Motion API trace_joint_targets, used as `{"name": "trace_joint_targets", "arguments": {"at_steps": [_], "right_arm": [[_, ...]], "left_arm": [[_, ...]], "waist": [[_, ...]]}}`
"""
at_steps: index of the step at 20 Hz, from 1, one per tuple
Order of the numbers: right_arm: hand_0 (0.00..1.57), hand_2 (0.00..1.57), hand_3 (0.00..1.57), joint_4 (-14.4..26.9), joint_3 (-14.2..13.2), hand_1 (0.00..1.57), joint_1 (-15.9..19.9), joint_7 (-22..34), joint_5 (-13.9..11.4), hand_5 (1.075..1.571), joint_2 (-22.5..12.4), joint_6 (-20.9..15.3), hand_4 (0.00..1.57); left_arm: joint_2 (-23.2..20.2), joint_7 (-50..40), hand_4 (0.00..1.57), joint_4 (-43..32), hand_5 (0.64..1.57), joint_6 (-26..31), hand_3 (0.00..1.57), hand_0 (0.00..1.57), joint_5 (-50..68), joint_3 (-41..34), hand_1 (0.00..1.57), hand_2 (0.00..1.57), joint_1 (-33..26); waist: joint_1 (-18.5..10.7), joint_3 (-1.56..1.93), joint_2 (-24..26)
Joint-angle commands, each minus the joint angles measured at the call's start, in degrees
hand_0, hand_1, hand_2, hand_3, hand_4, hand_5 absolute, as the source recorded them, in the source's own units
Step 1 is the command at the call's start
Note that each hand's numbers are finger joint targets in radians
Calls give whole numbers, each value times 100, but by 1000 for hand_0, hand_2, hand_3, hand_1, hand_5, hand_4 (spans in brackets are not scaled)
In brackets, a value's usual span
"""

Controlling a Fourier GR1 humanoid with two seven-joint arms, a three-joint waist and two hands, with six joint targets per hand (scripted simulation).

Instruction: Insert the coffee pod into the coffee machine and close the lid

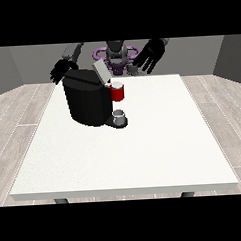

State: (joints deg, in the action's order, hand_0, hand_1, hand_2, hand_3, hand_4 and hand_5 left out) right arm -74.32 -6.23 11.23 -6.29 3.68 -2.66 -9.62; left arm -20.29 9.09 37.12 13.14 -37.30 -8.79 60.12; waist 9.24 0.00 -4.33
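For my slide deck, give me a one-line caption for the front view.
Coffee machine on the white table, lid raised, both robot hands lifted behind it.

A black coffee machine (pixel 86 100) with raised lid (pixel 100 71) stands on the white table (pixel 144 151), both robot hands spread above.

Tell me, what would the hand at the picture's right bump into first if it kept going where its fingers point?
Probably the bare white table; that open hand points down toward the camera, though depth is unclear.
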Motion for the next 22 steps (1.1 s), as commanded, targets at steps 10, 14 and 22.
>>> {"name": "trace_joint_targets", "arguments": {"at_steps": [10, 14, 22], "right_arm": [[0, 0, 0, -300, -36, 0, -866, 187, -21, 1571, -394, 276, 357], [0, 0, 0, -572, -17, 0, -528, 445, 158, 1571, -551, 559, 370], [0, 0, 0, -1070, 194, 0, -124, 1035, 126, 1571, -692, 730, 0]], "left_arm": [[1217, 558, 0, 220, 1571, 107, 0, 0, 1728, -1114, 0, 0, -1917], [1532, 546, 215, 198, 1571, 195, 0, 0, 2051, -1261, 0, 0, -2364], [1994, 543, 0, 685, 1571, 201, 0, 0, 2340, -1113, 0, 0, -3109]], "waist": [[-837, -3, 1662], [-1072, -3, 1782], [-1411, 0, 1993]]}}
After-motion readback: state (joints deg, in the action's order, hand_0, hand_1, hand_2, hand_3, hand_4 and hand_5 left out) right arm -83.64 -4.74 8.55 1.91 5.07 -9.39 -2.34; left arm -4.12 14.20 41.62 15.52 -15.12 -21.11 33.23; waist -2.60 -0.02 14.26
